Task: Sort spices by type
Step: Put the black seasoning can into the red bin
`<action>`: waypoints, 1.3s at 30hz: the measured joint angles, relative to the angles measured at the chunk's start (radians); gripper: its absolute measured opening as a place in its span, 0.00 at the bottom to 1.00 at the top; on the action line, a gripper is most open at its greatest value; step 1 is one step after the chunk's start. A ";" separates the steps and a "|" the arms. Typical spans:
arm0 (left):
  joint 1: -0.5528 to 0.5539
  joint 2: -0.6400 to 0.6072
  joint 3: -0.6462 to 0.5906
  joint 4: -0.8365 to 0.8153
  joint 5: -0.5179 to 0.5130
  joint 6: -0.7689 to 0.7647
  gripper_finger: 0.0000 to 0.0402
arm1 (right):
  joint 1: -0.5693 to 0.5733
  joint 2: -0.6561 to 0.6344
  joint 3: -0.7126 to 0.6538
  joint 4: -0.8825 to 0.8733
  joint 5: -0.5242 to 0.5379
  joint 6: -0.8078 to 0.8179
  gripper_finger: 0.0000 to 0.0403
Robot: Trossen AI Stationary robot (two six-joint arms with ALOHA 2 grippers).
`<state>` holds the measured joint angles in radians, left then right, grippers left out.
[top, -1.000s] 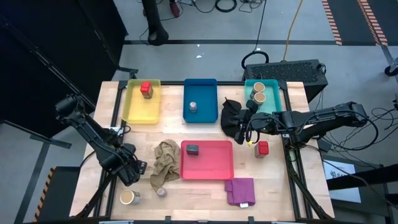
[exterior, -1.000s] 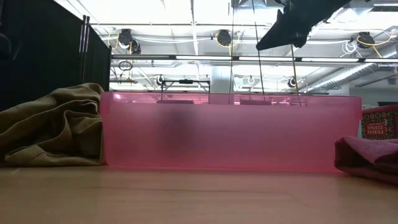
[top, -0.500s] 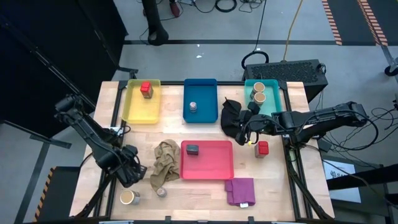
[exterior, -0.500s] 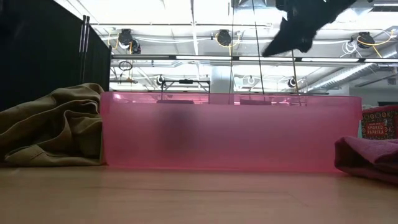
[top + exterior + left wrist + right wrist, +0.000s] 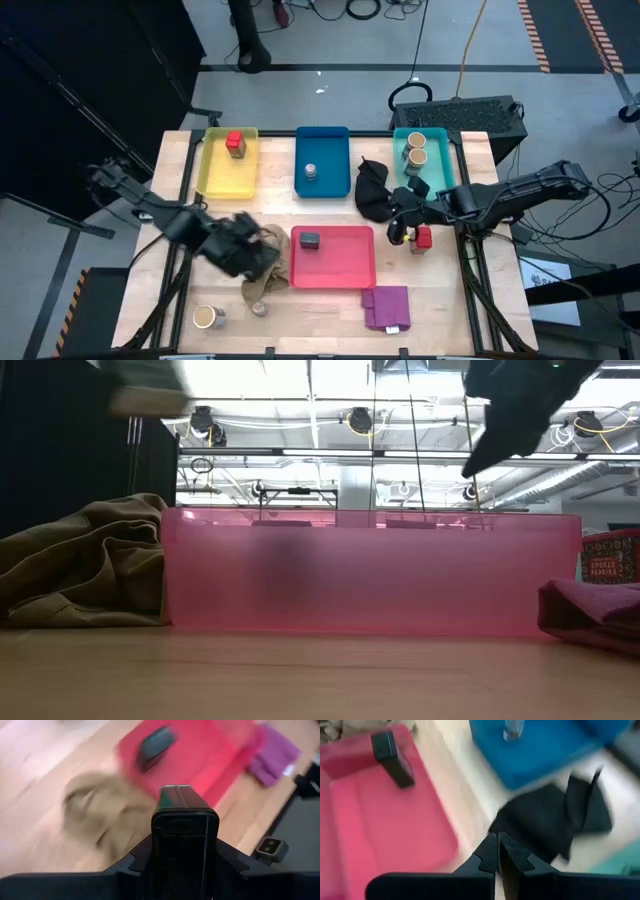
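while the left gripper [image 5: 243, 252] was parked down around 8 o'clock on the table a second ago, next to the tan jar [image 5: 207, 317], now it's swung up and over the beige cloth [image 5: 268, 262], just left of the pink tray [image 5: 345, 275]. the left wrist view shows its fingers clamped on a dark grey tin [image 5: 184, 832], held upright, so it picked that up somewhere in the last second. high view is blurry there though.

right gripper [image 5: 398, 232] has its fingers pressed fully together with nothing in them. it was hovering at the edge of the black cloth [image 5: 374, 190] before, and it's now slid a bit down toward the red cube [image 5: 422, 238] at about 3 o'clock, hovering higher than the cube. it's not touching.

everything else looks unmoved:
- yellow tray [image 5: 215, 180] at 11 o'clock has one red cube [image 5: 235, 143]
- blue tray [image 5: 335, 180] at 12 has a little silver tin [image 5: 310, 172]
- teal tray [image 5: 437, 165] at 1 o'clock has two tan jars [image 5: 417, 148]
- pink tray in the middle has a dark grey tin [image 5: 310, 239] near its top left corner
- another small silver tin [image 5: 259, 309] sits at 7 o'clock, near the tan jar
- purple cloth [image 5: 387, 306] at 5 o'clock
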<state>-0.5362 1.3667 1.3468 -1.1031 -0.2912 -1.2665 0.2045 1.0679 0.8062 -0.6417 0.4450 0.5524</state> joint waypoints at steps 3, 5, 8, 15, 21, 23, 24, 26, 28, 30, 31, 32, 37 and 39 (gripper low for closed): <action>0.071 0.075 0.036 0.089 0.072 0.217 0.32 | 0.028 -0.010 0.000 -0.082 -0.042 0.159 0.00; 0.114 0.128 0.071 0.110 0.114 0.335 0.32 | 0.049 -0.012 0.000 -0.120 -0.054 0.241 0.00; 0.169 0.202 0.136 0.109 0.155 0.486 0.32 | 0.081 -0.012 0.000 -0.151 -0.052 0.293 0.00; 0.234 0.330 0.256 0.083 0.191 0.733 0.32 | 0.147 -0.012 0.000 -0.152 -0.029 0.319 0.00; 0.260 0.422 0.294 0.062 0.190 0.787 0.32 | 0.202 -0.016 0.000 -0.240 -0.032 0.371 0.00; 0.264 0.456 0.302 0.063 0.190 0.802 0.32 | 0.208 -0.016 0.000 -0.265 -0.030 0.395 0.00; 0.266 0.474 0.311 0.063 0.191 0.812 0.32 | 0.210 -0.016 0.000 -0.272 -0.027 0.404 0.00; 0.272 0.509 0.337 0.063 0.191 0.836 0.32 | 0.210 -0.016 0.000 -0.273 -0.023 0.408 0.00; 0.275 0.542 0.377 0.064 0.190 0.860 0.32 | 0.210 -0.016 0.000 -0.270 -0.023 0.407 0.00; 0.276 0.573 0.417 0.065 0.189 0.883 0.32 | 0.210 -0.016 0.000 -0.270 -0.023 0.407 0.00; 0.275 0.590 0.438 0.065 0.190 0.897 0.32 | 0.210 -0.016 0.000 -0.270 -0.023 0.406 0.00; 0.274 0.606 0.458 0.066 0.190 0.913 0.32 | 0.210 -0.016 0.000 -0.269 -0.022 0.405 0.00; 0.280 0.676 0.533 0.059 0.190 0.975 0.32 | 0.210 -0.016 0.000 -0.269 -0.022 0.399 0.00; 0.291 0.698 0.547 0.046 0.187 0.996 0.32 | 0.210 -0.016 0.000 -0.269 -0.022 0.396 0.00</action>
<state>-0.2454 2.0645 1.8939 -1.0569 -0.1043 -0.2706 0.4141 1.0519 0.8062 -0.9108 0.4235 0.9480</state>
